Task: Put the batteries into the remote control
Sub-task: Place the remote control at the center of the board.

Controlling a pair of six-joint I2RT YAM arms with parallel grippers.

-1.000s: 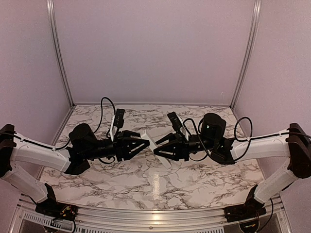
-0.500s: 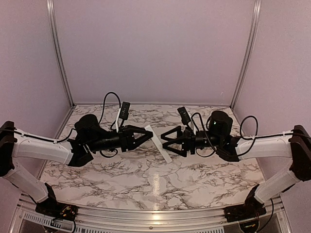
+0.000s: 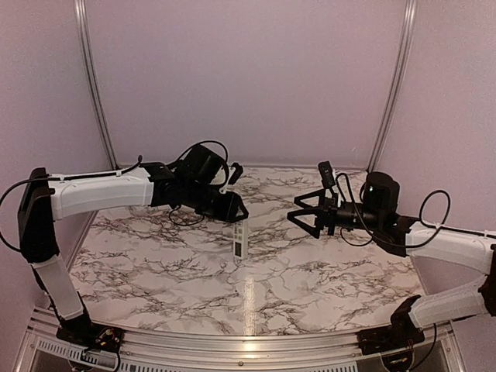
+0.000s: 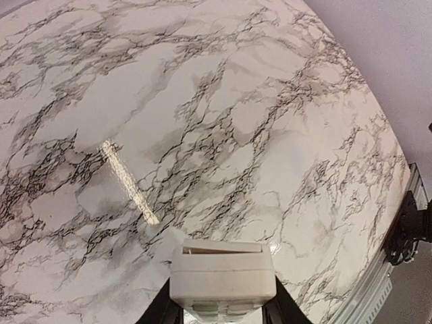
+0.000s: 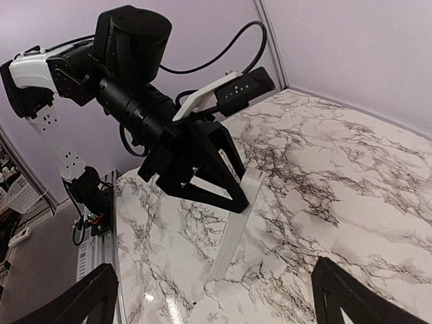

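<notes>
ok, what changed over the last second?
The right end effector let go of the remote control, opened wide and pulled back to its own side. The left end effector swung down and toward the back, turning the remote control from roughly level between the arms to hanging upright, its lower end close to the table. Unchanged: the left grip on the remote control.

Left end effector (image 3: 236,211) angles down, clamped; right end effector (image 3: 299,217) hovers level, jaws wide apart.
</notes>
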